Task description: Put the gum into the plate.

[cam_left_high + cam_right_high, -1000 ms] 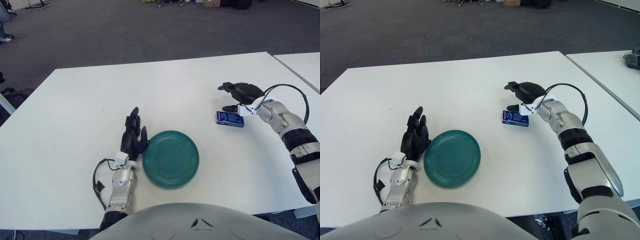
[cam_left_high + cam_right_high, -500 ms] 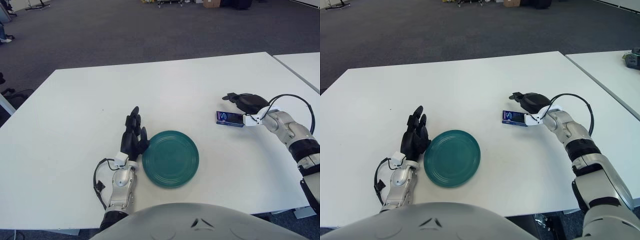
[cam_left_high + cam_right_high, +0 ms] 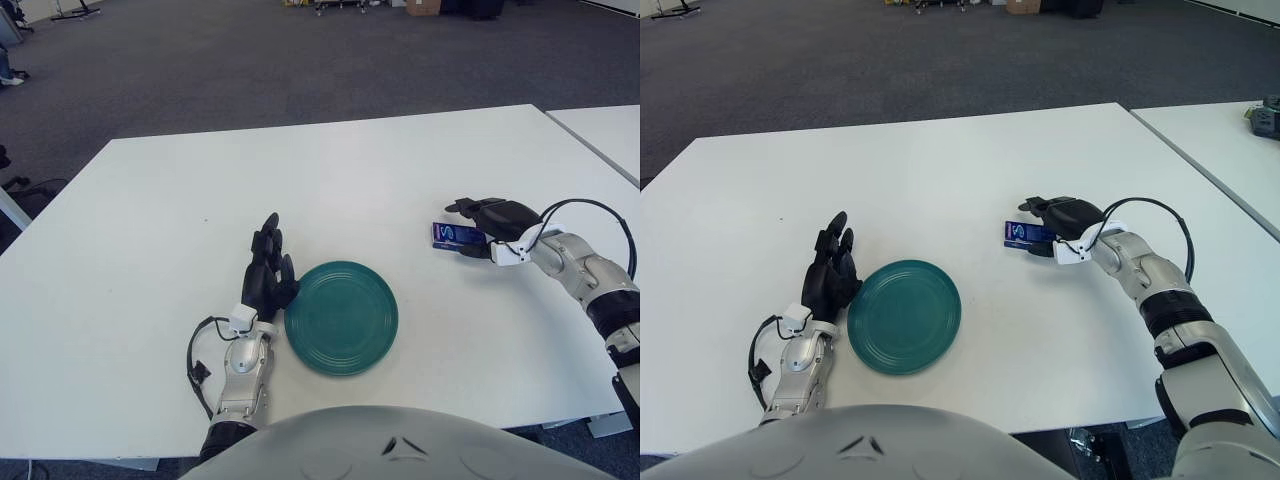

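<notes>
The gum (image 3: pixel 447 235) is a small blue pack lying on the white table (image 3: pixel 300 180), to the right of the plate. My right hand (image 3: pixel 472 230) is over its right end, with fingers across the top and the thumb under the near side, but it is not shut on the pack. Most of the pack shows. The round green plate (image 3: pixel 341 317) sits empty near the table's front edge. My left hand (image 3: pixel 268 268) shows beside the plate's left rim, fingers straight and holding nothing.
A second white table (image 3: pixel 610 130) stands off to the right across a narrow gap, with a dark object (image 3: pixel 1267 118) on it. A black cable (image 3: pixel 600 208) loops over my right wrist. Grey carpet lies beyond the table's far edge.
My right hand has come down from above the gum and stayed open around the pack's right end. The pack, the plate and the left hand stay where they were.
</notes>
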Action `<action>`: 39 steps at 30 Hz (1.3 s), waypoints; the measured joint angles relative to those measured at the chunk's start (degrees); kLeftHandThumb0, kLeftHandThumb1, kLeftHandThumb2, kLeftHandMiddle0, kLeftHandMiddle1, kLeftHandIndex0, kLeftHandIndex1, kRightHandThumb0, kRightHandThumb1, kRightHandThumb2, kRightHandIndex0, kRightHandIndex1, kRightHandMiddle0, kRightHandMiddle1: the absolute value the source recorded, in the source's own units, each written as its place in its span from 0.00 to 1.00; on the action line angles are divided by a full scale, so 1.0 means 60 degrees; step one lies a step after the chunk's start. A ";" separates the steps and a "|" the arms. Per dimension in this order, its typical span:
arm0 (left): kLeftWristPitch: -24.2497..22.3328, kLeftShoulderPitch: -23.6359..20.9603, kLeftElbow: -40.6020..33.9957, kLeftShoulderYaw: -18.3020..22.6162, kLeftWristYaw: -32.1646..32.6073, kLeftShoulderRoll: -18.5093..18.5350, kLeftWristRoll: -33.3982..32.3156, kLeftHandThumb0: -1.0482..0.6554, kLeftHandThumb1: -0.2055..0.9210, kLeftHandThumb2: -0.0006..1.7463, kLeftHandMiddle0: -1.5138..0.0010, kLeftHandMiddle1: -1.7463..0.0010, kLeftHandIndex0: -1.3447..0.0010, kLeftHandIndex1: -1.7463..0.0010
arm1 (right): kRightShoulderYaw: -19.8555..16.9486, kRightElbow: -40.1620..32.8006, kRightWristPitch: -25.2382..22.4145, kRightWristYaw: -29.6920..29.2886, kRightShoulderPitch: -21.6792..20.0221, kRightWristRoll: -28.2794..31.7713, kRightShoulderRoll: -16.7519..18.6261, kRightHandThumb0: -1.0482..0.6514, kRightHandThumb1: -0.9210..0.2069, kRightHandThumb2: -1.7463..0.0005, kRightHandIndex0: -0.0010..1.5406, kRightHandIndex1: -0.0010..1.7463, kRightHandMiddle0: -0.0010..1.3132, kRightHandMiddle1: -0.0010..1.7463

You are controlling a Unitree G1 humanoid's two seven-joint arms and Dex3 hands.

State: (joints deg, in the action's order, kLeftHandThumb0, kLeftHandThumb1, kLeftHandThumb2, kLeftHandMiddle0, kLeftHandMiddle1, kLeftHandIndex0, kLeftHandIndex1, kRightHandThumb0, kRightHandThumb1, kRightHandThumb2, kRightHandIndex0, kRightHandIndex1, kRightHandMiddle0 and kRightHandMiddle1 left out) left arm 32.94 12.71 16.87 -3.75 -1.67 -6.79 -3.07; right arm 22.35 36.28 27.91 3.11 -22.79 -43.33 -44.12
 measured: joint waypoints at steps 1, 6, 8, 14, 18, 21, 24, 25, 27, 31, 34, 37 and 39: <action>0.0008 0.0000 0.0002 0.0000 0.0000 0.0000 0.0000 0.00 1.00 0.44 0.88 1.00 1.00 0.69 | -0.0003 -0.0008 0.0003 0.0013 0.0034 0.0000 -0.0025 0.01 0.00 0.51 0.15 0.00 0.00 0.26; -0.0009 -0.0001 -0.0003 -0.0013 0.0002 0.0001 0.0027 0.00 1.00 0.44 0.88 1.00 1.00 0.70 | -0.0034 -0.0021 0.0004 0.0056 0.0204 0.0000 -0.0112 0.02 0.00 0.52 0.14 0.00 0.00 0.26; -0.0112 0.0000 -0.0017 -0.0019 0.0001 0.0002 0.0030 0.00 1.00 0.43 0.88 1.00 1.00 0.69 | -0.0034 -0.0021 0.0004 0.0056 0.0249 -0.0001 -0.0136 0.02 0.00 0.52 0.14 0.00 0.00 0.25; -0.0245 -0.0001 -0.0022 -0.0023 -0.0059 0.0000 -0.0008 0.01 1.00 0.43 0.88 1.00 1.00 0.69 | -0.0034 -0.0038 0.0003 0.0054 0.0270 -0.0022 -0.0222 0.03 0.00 0.53 0.14 0.00 0.00 0.26; -0.0245 -0.0007 -0.0022 -0.0023 -0.0087 0.0000 -0.0009 0.01 1.00 0.43 0.88 1.00 1.00 0.69 | -0.0032 -0.0066 0.0016 0.0011 0.0270 -0.0087 -0.0257 0.04 0.00 0.53 0.14 0.00 0.00 0.27; -0.0243 -0.0015 -0.0016 -0.0023 -0.0099 0.0000 -0.0011 0.00 1.00 0.43 0.88 1.00 1.00 0.69 | 0.0026 -0.0066 0.0081 -0.0109 0.0269 -0.0271 -0.0323 0.04 0.00 0.53 0.14 0.00 0.00 0.27; -0.0224 -0.0034 0.0014 -0.0017 -0.0099 -0.0004 -0.0011 0.00 1.00 0.42 0.88 1.00 1.00 0.69 | 0.0130 -0.0051 0.0205 -0.0215 0.0268 -0.0546 -0.0490 0.05 0.00 0.53 0.14 0.00 0.00 0.27; -0.0203 -0.0044 0.0034 -0.0016 -0.0098 -0.0005 -0.0011 0.00 1.00 0.42 0.88 1.00 1.00 0.69 | 0.0164 -0.0039 0.0241 -0.0238 0.0267 -0.0597 -0.0541 0.05 0.00 0.53 0.15 0.00 0.00 0.28; -0.0113 -0.0059 0.0062 -0.0013 -0.0098 -0.0006 -0.0011 0.00 1.00 0.42 0.88 1.00 1.00 0.69 | 0.0213 -0.0002 0.0284 -0.0285 0.0257 -0.0744 -0.0636 0.06 0.00 0.53 0.15 0.01 0.00 0.29; -0.0030 -0.0070 0.0081 -0.0013 -0.0097 -0.0006 -0.0011 0.00 1.00 0.42 0.88 1.00 1.00 0.69 | 0.0319 0.0105 0.0295 -0.0446 0.0205 -0.1030 -0.0797 0.07 0.00 0.53 0.16 0.01 0.00 0.30; -0.0034 -0.0069 0.0083 -0.0013 -0.0094 -0.0006 -0.0009 0.00 1.00 0.42 0.88 1.00 1.00 0.68 | 0.0407 0.0282 0.0295 -0.0595 0.0094 -0.1279 -0.0849 0.07 0.00 0.53 0.16 0.01 0.00 0.31; -0.0048 -0.0069 0.0084 -0.0013 -0.0091 -0.0008 -0.0010 0.01 1.00 0.42 0.88 1.00 1.00 0.68 | 0.0576 0.0543 0.0289 -0.0950 -0.0117 -0.1589 -0.0854 0.09 0.00 0.53 0.18 0.01 0.00 0.35; -0.0048 -0.0069 0.0085 -0.0012 -0.0092 -0.0009 -0.0022 0.01 1.00 0.42 0.88 1.00 1.00 0.69 | 0.0670 0.0699 0.0273 -0.1228 -0.0241 -0.1744 -0.0853 0.09 0.00 0.54 0.19 0.02 0.00 0.37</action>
State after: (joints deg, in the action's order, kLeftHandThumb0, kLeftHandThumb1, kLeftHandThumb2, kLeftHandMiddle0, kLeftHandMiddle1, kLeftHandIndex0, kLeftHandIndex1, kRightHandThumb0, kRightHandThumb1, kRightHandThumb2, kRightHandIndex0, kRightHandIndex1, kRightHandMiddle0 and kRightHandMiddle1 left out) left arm 32.65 12.30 17.39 -3.83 -2.23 -6.84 -3.20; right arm 26.37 40.48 29.55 -4.26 -24.23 -53.80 -49.23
